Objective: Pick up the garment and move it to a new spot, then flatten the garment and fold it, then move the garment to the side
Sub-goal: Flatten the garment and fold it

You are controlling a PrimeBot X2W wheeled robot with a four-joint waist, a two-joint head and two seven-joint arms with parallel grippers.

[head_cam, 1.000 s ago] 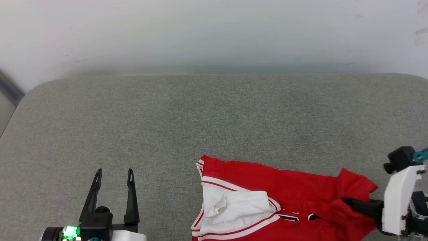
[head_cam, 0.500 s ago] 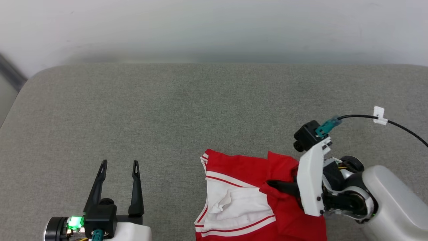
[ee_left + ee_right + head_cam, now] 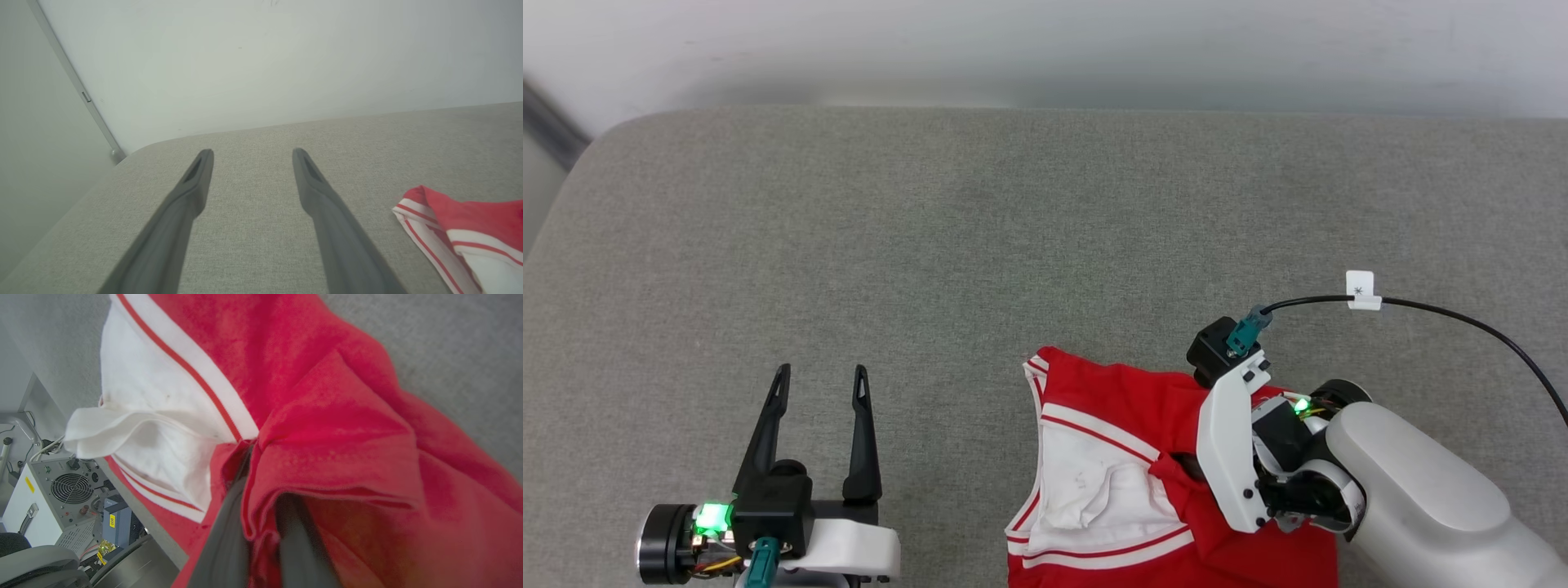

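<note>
The garment (image 3: pixel 1111 482) is a red shirt with a white sleeve and red-and-white striped trim, lying bunched at the near edge of the grey padded surface (image 3: pixel 980 245). My right gripper (image 3: pixel 1172 467) is shut on a fold of its red cloth, fingertips buried in the fabric. In the right wrist view the red cloth (image 3: pixel 327 428) wraps over both dark fingers (image 3: pixel 229 522), with the white sleeve (image 3: pixel 139 420) to the left. My left gripper (image 3: pixel 821 384) stands open at the lower left, nothing between its fingers. The left wrist view shows the left gripper (image 3: pixel 249 157) over bare surface, the garment (image 3: pixel 461 228) to its right.
A black cable (image 3: pixel 1462 322) with a white tag arcs from the right wrist over the surface. A pale wall (image 3: pixel 1045 49) runs along the far edge. Past the near edge, the right wrist view shows a grey box with a fan (image 3: pixel 61 494).
My right gripper has dragged the held red fold leftward over the garment, towards the white sleeve. The head camera has tilted down. The left gripper stays open in place.
</note>
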